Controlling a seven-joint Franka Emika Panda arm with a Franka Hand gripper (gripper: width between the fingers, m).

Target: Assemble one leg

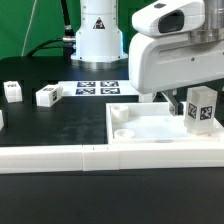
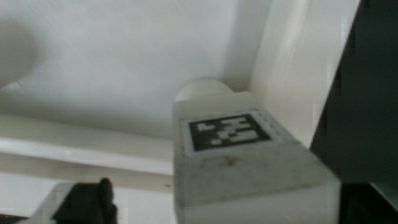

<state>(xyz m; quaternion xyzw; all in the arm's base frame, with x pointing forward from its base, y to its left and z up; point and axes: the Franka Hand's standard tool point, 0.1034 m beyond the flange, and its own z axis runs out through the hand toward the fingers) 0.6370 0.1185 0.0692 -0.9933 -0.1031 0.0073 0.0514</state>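
Note:
A leg (image 1: 201,110), a small white block with a black-and-white tag, stands upright at the right near corner of the large white tray-like part (image 1: 150,130). My gripper (image 1: 190,108) is around it. In the wrist view the leg (image 2: 240,150) fills the middle, tag facing the camera. One dark finger (image 2: 89,200) shows with a gap of white between it and the leg. The other finger shows at the lower right, beside the leg. The jaws stand apart, not pressed on the leg.
Three more legs (image 1: 12,91) (image 1: 48,95) lie on the black table at the exterior view's left. The marker board (image 1: 98,88) lies at the back by the arm's base. A long white border strip (image 1: 90,156) runs along the front.

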